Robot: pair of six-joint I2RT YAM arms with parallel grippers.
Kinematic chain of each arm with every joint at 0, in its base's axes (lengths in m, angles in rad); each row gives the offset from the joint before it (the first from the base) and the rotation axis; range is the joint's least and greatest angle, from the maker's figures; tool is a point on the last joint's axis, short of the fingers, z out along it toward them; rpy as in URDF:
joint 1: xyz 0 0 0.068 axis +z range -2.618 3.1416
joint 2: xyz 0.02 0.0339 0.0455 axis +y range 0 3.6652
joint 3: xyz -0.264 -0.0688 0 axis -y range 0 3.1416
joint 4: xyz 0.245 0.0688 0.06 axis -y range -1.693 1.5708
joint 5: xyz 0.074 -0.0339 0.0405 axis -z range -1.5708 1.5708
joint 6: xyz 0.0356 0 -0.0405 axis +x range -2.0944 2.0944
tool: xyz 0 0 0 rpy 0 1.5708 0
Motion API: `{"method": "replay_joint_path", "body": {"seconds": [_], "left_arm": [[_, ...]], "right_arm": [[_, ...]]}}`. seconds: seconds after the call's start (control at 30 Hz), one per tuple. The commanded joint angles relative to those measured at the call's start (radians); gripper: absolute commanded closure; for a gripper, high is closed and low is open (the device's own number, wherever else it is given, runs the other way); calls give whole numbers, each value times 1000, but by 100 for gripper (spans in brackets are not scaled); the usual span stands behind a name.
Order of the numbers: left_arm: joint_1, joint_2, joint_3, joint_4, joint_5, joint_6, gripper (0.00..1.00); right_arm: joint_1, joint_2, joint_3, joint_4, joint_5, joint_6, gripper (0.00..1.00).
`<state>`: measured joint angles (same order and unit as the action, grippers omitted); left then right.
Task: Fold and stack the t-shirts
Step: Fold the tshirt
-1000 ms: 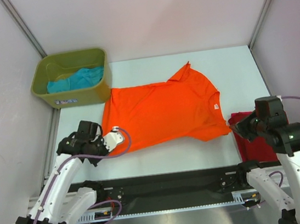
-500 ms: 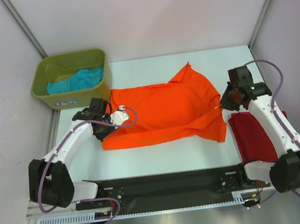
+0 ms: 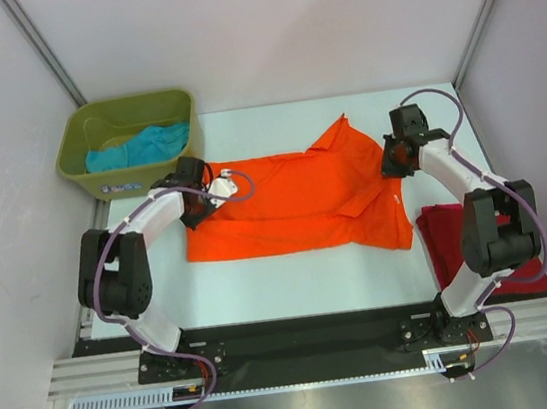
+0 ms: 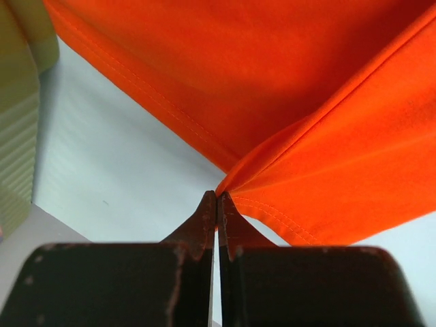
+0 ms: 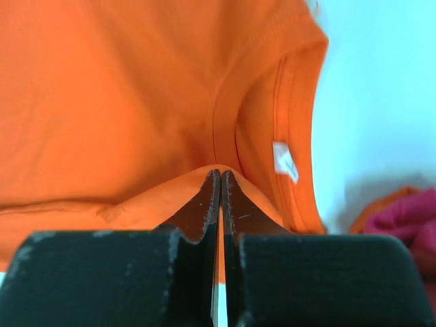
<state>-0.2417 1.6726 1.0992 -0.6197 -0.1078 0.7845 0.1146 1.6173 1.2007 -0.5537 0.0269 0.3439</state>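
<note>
The bright orange t-shirt lies on the table, its near half folded back over its far half. My left gripper is shut on the shirt's hem corner at the left end. My right gripper is shut on the shirt's shoulder edge by the collar, near the white neck label. The dark red t-shirt lies folded at the right, also showing in the right wrist view. The teal t-shirt lies in the olive-green bin.
The bin stands at the table's far left corner, just beyond my left gripper; its wall shows in the left wrist view. Grey walls enclose the table on three sides. A black rail runs along the near edge.
Both grippers have carried the orange shirt's near edge away from the arm bases, toward the far side, folding it over the far half. The shirt now looks narrower front to back.
</note>
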Motion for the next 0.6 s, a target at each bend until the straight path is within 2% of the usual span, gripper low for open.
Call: {"method": "replay_joint_path", "body": {"seconds": [0.0, 0.57], "left_arm": [[7, 25, 63, 48, -33, -17, 99], [7, 32, -22, 118, -81, -16, 100]], "right_arm": [[3, 50, 92, 38, 8, -80, 100], [54, 286, 358, -37, 36, -264, 100]]}}
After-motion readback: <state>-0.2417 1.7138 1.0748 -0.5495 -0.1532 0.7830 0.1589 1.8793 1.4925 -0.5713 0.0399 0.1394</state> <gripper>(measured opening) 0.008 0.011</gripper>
